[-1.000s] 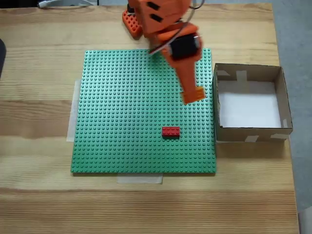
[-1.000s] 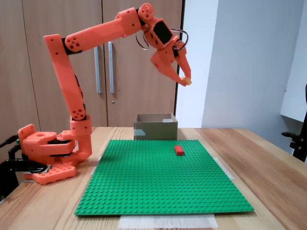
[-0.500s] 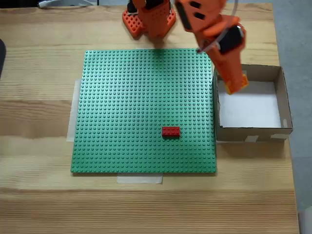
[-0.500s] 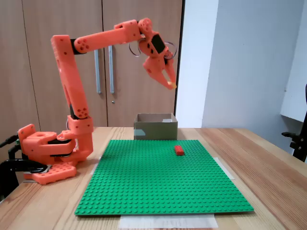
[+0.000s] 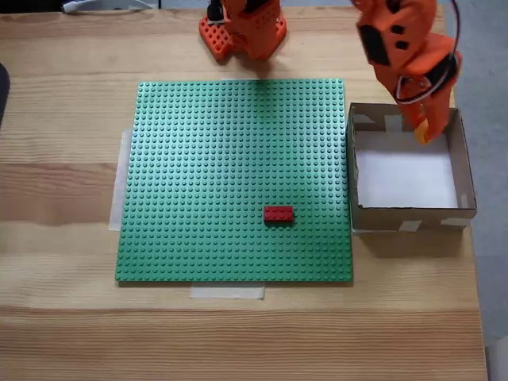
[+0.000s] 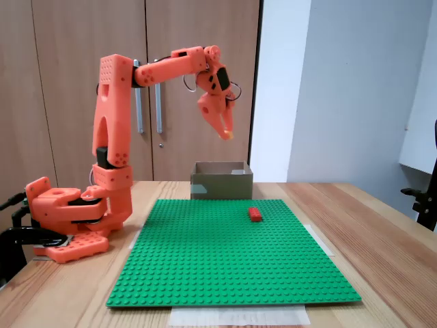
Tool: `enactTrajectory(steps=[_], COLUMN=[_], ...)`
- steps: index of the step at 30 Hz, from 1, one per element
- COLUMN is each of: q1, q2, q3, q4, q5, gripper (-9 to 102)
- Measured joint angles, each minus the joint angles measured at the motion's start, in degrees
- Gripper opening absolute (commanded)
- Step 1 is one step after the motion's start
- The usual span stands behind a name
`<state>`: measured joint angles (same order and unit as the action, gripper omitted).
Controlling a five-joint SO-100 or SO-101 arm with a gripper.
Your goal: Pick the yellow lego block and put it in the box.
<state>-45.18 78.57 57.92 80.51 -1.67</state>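
arm [image 5: 405, 48] cut by top edge | yellow lego block [image 5: 423, 135] mostly hidden in hand [image 5: 421, 132]

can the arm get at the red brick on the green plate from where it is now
Probably yes. The red brick lies alone on the open green plate, but the gripper hangs above the box and holds the yellow brick, which it must drop first.

Base sits at the table's far edge in my top-down fixed view, near the left edge in the side-on one. Lower link stands nearly vertical, upper link reaches out roughly level, wrist bent down so the gripper [image 6: 226, 134] hangs high above the tabletop, fingertips pointing down. From above, the gripper [image 5: 425, 133] is toward the far right corner. Jaws closed on the yellow lego block [image 6: 227, 136], a sliver of it visible at the tips [image 5: 424, 136].
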Motion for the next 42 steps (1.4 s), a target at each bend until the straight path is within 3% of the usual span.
enactTrajectory(steps=[8,42], q1=[-1.2,0.0], q2=[-4.3,-8.0], q3=[-2.3,8.3], q4=[2.7,0.4], q5=[-0.1,-1.2], gripper=[-1,-1])
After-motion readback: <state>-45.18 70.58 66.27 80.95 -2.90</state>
